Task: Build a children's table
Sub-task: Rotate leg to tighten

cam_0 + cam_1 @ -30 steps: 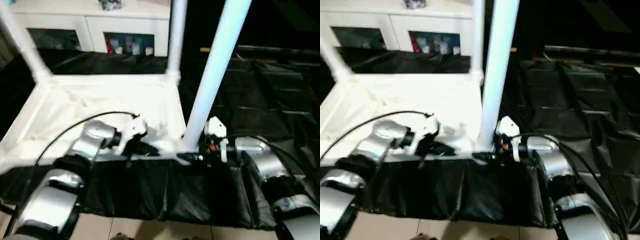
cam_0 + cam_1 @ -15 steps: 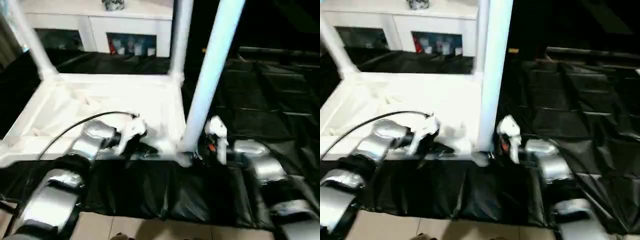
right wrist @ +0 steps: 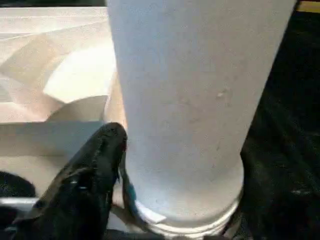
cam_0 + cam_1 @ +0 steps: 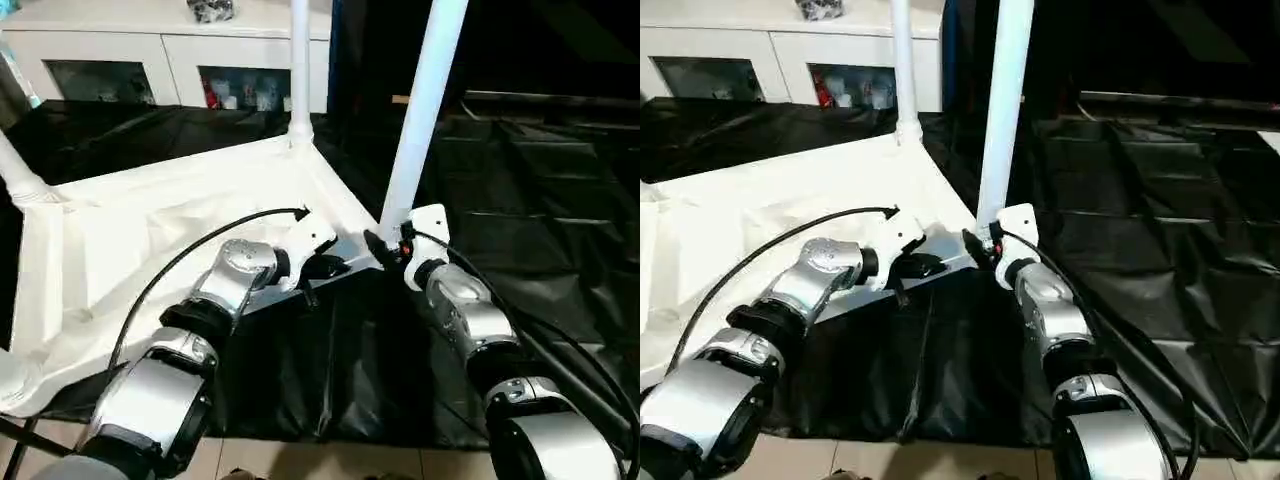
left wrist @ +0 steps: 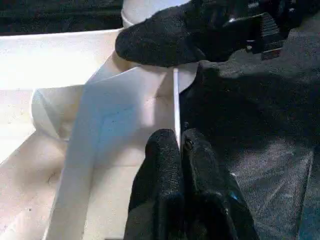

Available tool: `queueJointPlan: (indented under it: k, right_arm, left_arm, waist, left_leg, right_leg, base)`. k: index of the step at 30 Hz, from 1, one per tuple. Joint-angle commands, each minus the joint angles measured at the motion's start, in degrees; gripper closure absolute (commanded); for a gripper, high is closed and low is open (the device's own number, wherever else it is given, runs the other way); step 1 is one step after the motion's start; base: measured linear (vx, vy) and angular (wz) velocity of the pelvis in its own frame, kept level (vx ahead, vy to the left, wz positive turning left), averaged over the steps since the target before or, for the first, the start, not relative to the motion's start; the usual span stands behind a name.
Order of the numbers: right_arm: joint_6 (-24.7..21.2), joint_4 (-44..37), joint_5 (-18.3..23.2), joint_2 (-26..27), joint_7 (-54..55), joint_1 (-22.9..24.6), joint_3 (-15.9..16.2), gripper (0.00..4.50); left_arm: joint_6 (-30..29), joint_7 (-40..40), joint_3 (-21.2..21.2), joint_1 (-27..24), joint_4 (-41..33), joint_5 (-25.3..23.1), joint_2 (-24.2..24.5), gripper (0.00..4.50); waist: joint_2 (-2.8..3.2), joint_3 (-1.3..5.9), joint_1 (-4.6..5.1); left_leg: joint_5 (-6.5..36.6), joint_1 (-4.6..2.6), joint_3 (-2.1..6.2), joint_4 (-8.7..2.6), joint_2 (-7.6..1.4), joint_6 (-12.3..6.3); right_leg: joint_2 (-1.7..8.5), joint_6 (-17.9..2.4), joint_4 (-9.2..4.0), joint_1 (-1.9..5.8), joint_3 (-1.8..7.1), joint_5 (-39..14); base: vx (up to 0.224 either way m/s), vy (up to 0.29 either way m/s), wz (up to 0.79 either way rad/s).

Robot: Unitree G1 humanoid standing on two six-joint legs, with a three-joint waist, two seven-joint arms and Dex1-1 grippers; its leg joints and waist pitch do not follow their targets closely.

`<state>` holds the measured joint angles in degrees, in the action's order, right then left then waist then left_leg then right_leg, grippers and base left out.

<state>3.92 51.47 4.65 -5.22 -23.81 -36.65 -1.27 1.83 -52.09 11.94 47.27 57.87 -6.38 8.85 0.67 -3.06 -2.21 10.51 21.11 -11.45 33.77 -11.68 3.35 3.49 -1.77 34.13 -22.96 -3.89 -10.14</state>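
The white tabletop (image 4: 150,240) lies upside down on black sheeting (image 4: 520,200), legs standing in its corner sockets. The near leg (image 4: 420,110) rises beside the right gripper (image 4: 385,250), whose fingers sit spread around its base. The left gripper (image 5: 179,150) pinches the thin rim, fingers closed. Hollow plastic: probably light, stiff and slippery, best held low by the socket.

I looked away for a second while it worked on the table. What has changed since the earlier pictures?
The tabletop has swung round, its left end coming toward the robot, so its near edge now runs slantwise. Unchanged: the left gripper is shut on its rim, and the right gripper is at the near leg's base.
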Motion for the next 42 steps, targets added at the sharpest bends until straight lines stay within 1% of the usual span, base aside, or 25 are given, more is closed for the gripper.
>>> queueJointPlan:
  k: [1, 3, 6, 7, 9, 13, 14, 15, 16, 17, 18, 24, 28, 29, 30, 31, 32, 33, 34, 35, 36, 38, 39, 40, 42]
  right_arm:
    - [0.7, 0.5, -0.1, 0.5, -4.1, -0.1, 2.7, 0.72]
    - [0.4, -1.0, 0.7, -2.3, -11.2, 0.8, 3.7, 0.6]
    - [0.2, -3.1, 0.9, -5.7, -20.8, 2.2, 5.8, 0.6]
    - [-0.3, -4.2, 1.3, -6.9, -24.5, 2.8, 6.6, 0.6]
    - [-1.0, -5.7, 2.0, -8.6, -29.8, 3.7, 7.3, 0.6]
    - [-2.5, -10.7, 3.9, -11.8, -41.8, 5.7, 9.9, 0.6]
    - [-3.0, -11.5, 4.2, -12.2, -43.5, 6.0, 10.4, 0.6]
    - [-3.2, -12.4, 4.5, -12.9, -45.8, 6.2, 11.3, 0.77]
    - [-3.2, -12.9, 4.5, -13.3, -47.2, 6.4, 12.0, 0.77]
    - [-3.3, -13.4, 4.5, -13.7, -48.5, 6.5, 12.7, 0.96]
    - [-3.8, -14.2, 4.4, -14.3, -50.9, 6.6, 13.5, 0.99]
    - [-4.8, -15.2, 4.2, -14.1, -52.9, 6.5, 14.2, 1.4]
    - [-5.7, -15.2, 4.2, -13.2, -50.0, 6.8, 13.5, 1.68]
    - [-5.3, -14.6, 4.0, -12.4, -47.3, 6.8, 12.8, 1.68]
    - [-5.0, -12.4, 2.6, -10.6, -39.7, 6.5, 11.3, 1.68]
    - [-5.0, -12.4, 2.6, -10.6, -39.7, 6.5, 11.3, 1.7]
    - [-3.4, -10.1, 1.0, -9.1, -32.9, 5.9, 10.3, 1.74]
    - [-3.1, -8.7, 0.4, -7.9, -28.0, 5.5, 9.2, 1.74]
    - [-3.5, -8.0, 0.4, -7.0, -25.1, 5.2, 8.5, 1.74]
    - [-4.1, -6.9, 0.4, -5.8, -20.9, 4.8, 7.4, 1.75]
    - [-4.6, -5.7, 0.4, -4.5, -16.6, 4.2, 6.3, 1.76]
    - [-4.7, -2.9, 0.0, -1.9, -7.1, 3.0, 4.4, 1.76]
    - [-4.7, -2.8, 0.0, -1.8, -6.6, 2.9, 4.3, 1.76]
    - [-4.5, -0.9, -0.7, 0.7, 0.1, 2.0, 3.8, 1.76]
    - [-4.1, -0.3, -0.8, 3.2, 1.3, 1.7, 4.0, 1.76]
  left_arm:
    - [1.4, -3.3, 0.3, -0.1, -0.8, 0.9, -0.5, 4.5]
    - [2.3, -8.6, 0.6, -1.3, -2.4, 1.9, 1.7, 4.5]
    - [3.5, -13.9, 0.7, -2.4, -3.6, 3.0, 3.8, 4.5]
    - [3.6, -15.8, 0.7, -2.7, -4.0, 3.5, 4.6, 4.5]
    - [3.9, -18.2, 0.8, -3.1, -4.4, 3.8, 6.0, 4.5]
    - [5.3, -22.4, 1.6, -3.3, -4.0, 3.3, 8.5, 4.5]
    - [5.4, -23.1, 1.7, -3.3, -3.9, 3.2, 8.8, 4.5]
    - [5.6, -24.3, 1.8, -3.4, -4.0, 3.3, 9.2, 4.5]
    - [5.7, -25.1, 1.9, -3.4, -4.1, 3.4, 9.4, 4.5]
    - [5.6, -25.8, 2.0, -3.5, -4.3, 3.5, 9.7, 4.5]
    - [5.8, -27.4, 2.2, -3.6, -4.6, 3.6, 10.1, 4.5]
    - [6.2, -29.5, 2.6, -3.6, -4.7, 3.5, 10.4, 4.5]
    - [5.8, -28.1, 2.2, -3.4, -4.4, 3.6, 9.9, 4.5]
    - [5.3, -26.4, 1.9, -3.1, -4.1, 3.5, 9.5, 4.5]
    - [3.8, -21.6, 1.5, -2.3, -3.2, 2.6, 8.5, 4.5]
    - [3.8, -21.6, 1.5, -2.3, -3.2, 2.6, 8.5, 4.5]
    - [3.0, -17.6, 0.9, -1.5, -2.2, 2.1, 7.6, 4.5]
    - [2.3, -15.0, 0.3, -1.0, -1.6, 2.2, 6.6, 4.5]
    - [1.6, -13.7, -0.1, -0.7, -1.3, 2.4, 5.8, 4.5]
    - [1.2, -11.5, -0.3, -0.3, -1.0, 2.3, 4.9, 4.5]
    - [0.7, -9.6, -0.4, -0.1, -0.8, 2.1, 3.9, 4.5]
    - [-0.8, -5.6, -0.7, 0.4, -0.6, 2.0, 1.5, 4.5]
    - [-0.9, -5.4, -0.7, 0.5, -0.6, 2.0, 1.4, 4.5]
    - [-1.9, -2.1, -1.0, 1.0, -0.3, 2.1, -1.0, 4.5]
    - [-1.6, -0.5, -0.5, 1.0, -0.4, 1.7, -2.9, 4.5]
  waist:
    - [-0.06, 4.08, -0.11]
    - [-0.01, 4.06, -0.26]
    - [0.12, 4.01, -0.6]
    - [0.22, 3.93, -0.72]
    - [-0.06, 3.78, -0.95]
    - [-0.04, 3.61, -1.28]
    - [-0.02, 3.69, -1.49]
    - [-0.03, 3.66, -1.43]
    - [-0.02, 3.78, -1.56]
    - [-0.07, 3.76, -1.54]
    - [-0.01, 3.7, -1.63]
    - [0.03, 3.84, -1.95]
    - [-0.01, 3.83, -2.25]
    - [-0.02, 3.81, -2.26]
    - [-0.03, 3.76, -2.25]
    - [-0.05, 3.59, -2.1]
    - [-0.45, 3.53, -1.72]
    - [-0.26, 3.51, -1.62]
    - [-0.4, 3.39, -1.27]
    - [-0.4, 3.44, -1.1]
    - [-0.04, 3.31, -0.6]
    - [-0.04, 3.48, -0.25]
    - [-0.06, 3.54, -0.16]
    - [0.42, 3.66, -0.13]
    - [0.18, 3.73, 0.2]
  left_leg:
    - [9.2, -0.66, 1.02, -3.47, -1.72, -4.26]
    - [8.7, -0.53, 1.0, -3.42, -1.72, -4.76]
    - [9.0, -0.56, 0.78, -3.35, -2.1, -5.42]
    - [9.7, -0.67, 0.76, -3.39, -2.15, -5.24]
    - [11.0, -0.7, 0.75, -3.41, -2.06, -5.23]
    - [11.9, -0.83, 0.88, -3.65, -2.21, -4.45]
    - [12.0, -0.99, 0.91, -3.6, -2.28, -4.45]
    - [11.9, -0.87, 0.89, -3.64, -2.27, -4.47]
    - [11.6, -0.98, 0.92, -3.62, -2.3, -4.34]
    - [11.5, -0.93, 0.91, -3.62, -2.3, -4.29]
    - [11.6, -0.93, 0.92, -3.66, -2.3, -4.06]
    - [10.7, -1.01, 0.89, -3.58, -2.32, -3.83]
    - [10.4, -0.99, 0.93, -3.65, -2.36, -3.51]
    - [10.7, -0.97, 0.93, -3.66, -2.33, -3.33]
    - [10.9, -0.98, 0.91, -3.67, -2.31, -3.15]
    - [11.7, -1.18, 0.98, -3.79, -2.3, -2.22]
    - [12.4, -1.15, 1.05, -3.87, -2.11, -1.42]
    - [12.8, -1.33, 1.12, -3.85, -2.05, -0.93]
    - [13.7, -1.51, 1.13, -3.77, -1.88, -0.4]
    - [13.5, -1.39, 1.26, -3.81, -1.78, -0.33]
    - [13.7, -1.21, 1.34, -3.99, -1.86, -0.34]
    - [13.3, -1.29, 1.37, -4.05, -1.99, -0.04]
    - [13.3, -1.3, 1.32, -3.99, -1.81, -0.13]
    - [13.0, -1.32, 1.28, -3.85, -1.79, -0.26]
    - [12.6, -1.12, 1.24, -3.86, -1.69, -0.52]
  right_leg:
    - [4.84, -14.0, -3.7, 3.18, 2.74, -7.3]
    - [4.75, -14.4, -3.59, 3.37, 2.65, -6.6]
    - [4.64, -14.9, -3.4, 3.25, 2.6, -5.8]
    - [4.65, -15.0, -3.47, 3.17, 2.57, -6.5]
    - [4.64, -14.5, -3.71, 3.29, 2.59, -8.6]
    - [4.65, -13.5, -4.1, 3.01, 2.59, -12.1]
    - [4.73, -13.3, -4.04, 2.96, 2.67, -12.3]
    - [4.68, -13.3, -4.0, 2.99, 2.69, -12.2]
    - [4.72, -13.4, -3.99, 2.93, 2.64, -12.1]
    - [4.75, -13.4, -3.95, 2.94, 2.66, -11.9]
    - [4.73, -13.4, -3.96, 2.88, 2.66, -12.3]
    - [4.81, -13.8, -3.81, 2.81, 2.68, -11.1]
    - [4.82, -13.7, -3.67, 2.83, 2.66, -10.8]
    - [4.89, -13.5, -3.77, 2.85, 2.66, -11.4]
    - [4.88, -13.3, -3.85, 2.79, 2.67, -11.9]
    - [4.93, -12.9, -4.0, 2.48, 2.67, -14.1]
    - [5.0, -11.9, -4.31, 2.51, 2.66, -17.1]
    - [5.05, -11.6, -4.43, 2.38, 2.68, -18.4]
    - [5.12, -10.9, -4.85, 2.23, 2.74, -21.0]
    - [5.07, -10.6, -4.84, 2.39, 2.67, -21.8]
    - [4.93, -10.1, -5.1, 2.34, 2.65, -22.2]
    - [4.91, -10.7, -4.78, 2.21, 2.77, -20.1]
    - [4.83, -10.9, -4.87, 2.26, 2.7, -19.6]
    - [4.85, -11.3, -4.69, 2.34, 2.78, -17.8]
    - [4.7, -11.8, -4.61, 2.52, 2.74, -15.7]
  base:
    - [0.0, 0.0, 0.0]
    - [0.0, 0.0, 0.0]
    - [0.0, 0.0, 0.0]
    - [0.0, 0.0, 0.0]
    - [0.0, 0.0, 0.0]
    - [0.0, 0.0, 0.0]
    - [0.0, 0.0, 0.0]
    - [0.0, 0.0, 0.0]
    - [0.0, 0.0, 0.0]
    - [0.0, 0.0, 0.0]
    - [0.0, 0.0, 0.0]
    - [0.0, 0.0, 0.0]
    - [0.0, 0.0, 0.0]
    - [0.0, 0.0, 0.0]
    - [0.0, 0.0, 0.0]
    - [0.0, 0.0, 0.0]
    - [0.0, 0.0, 0.0]
    - [0.0, 0.0, 0.0]
    - [0.0, 0.0, 0.0]
    - [0.0, 0.0, 0.0]
    - [0.0, 0.0, 0.0]
    - [0.0, 0.0, 0.0]
    - [0.0, 0.0, 0.0]
    - [0.0, 0.0, 0.0]
    - [0.0, 0.0, 0.0]
